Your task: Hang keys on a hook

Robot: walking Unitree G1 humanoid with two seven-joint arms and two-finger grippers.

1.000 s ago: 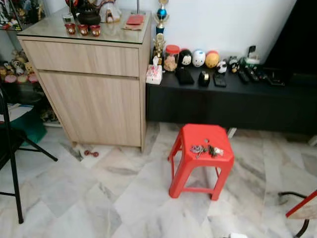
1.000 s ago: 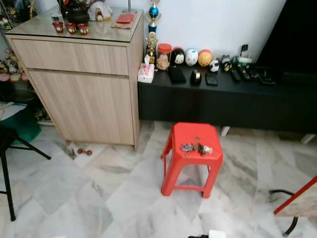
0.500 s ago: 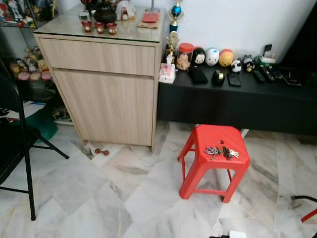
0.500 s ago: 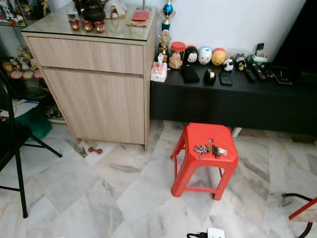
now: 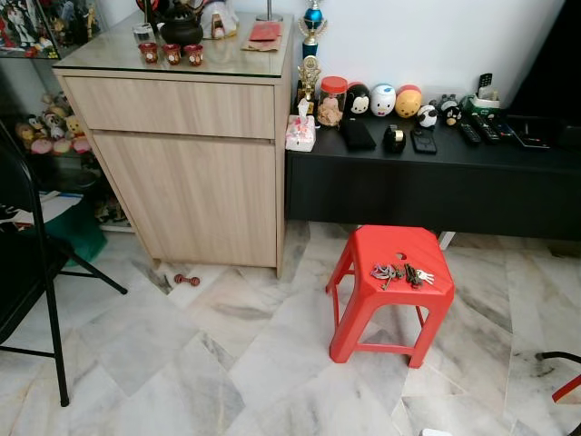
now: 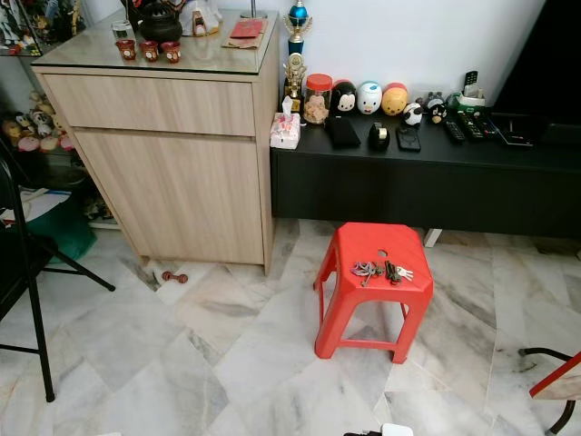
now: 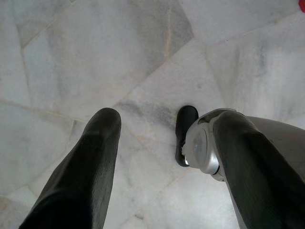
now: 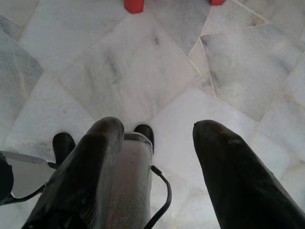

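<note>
A bunch of keys (image 5: 399, 273) lies on the seat of a red plastic stool (image 5: 390, 304) that stands on the marble floor, ahead of me and a little to the right. Both arms hang low at my sides. In the left wrist view my left gripper (image 7: 167, 162) points down at the floor, open, with bare tiles between its black fingers (image 7: 97, 162). My right gripper (image 8: 162, 157) is likewise open over the floor, and two red feet of the stool (image 8: 134, 5) show beyond it.
A wooden cabinet (image 5: 191, 163) stands at the left against the wall. A low black bench (image 5: 436, 186) with figurines runs behind the stool. A black folding chair (image 5: 36, 291) is at my left, and a small red object (image 5: 186, 280) lies by the cabinet. A red-edged chair (image 6: 556, 381) is at the right.
The whole picture has shifted, so the camera has moved. The stool now sits a bit further right in view. The keys and stool have not moved.
</note>
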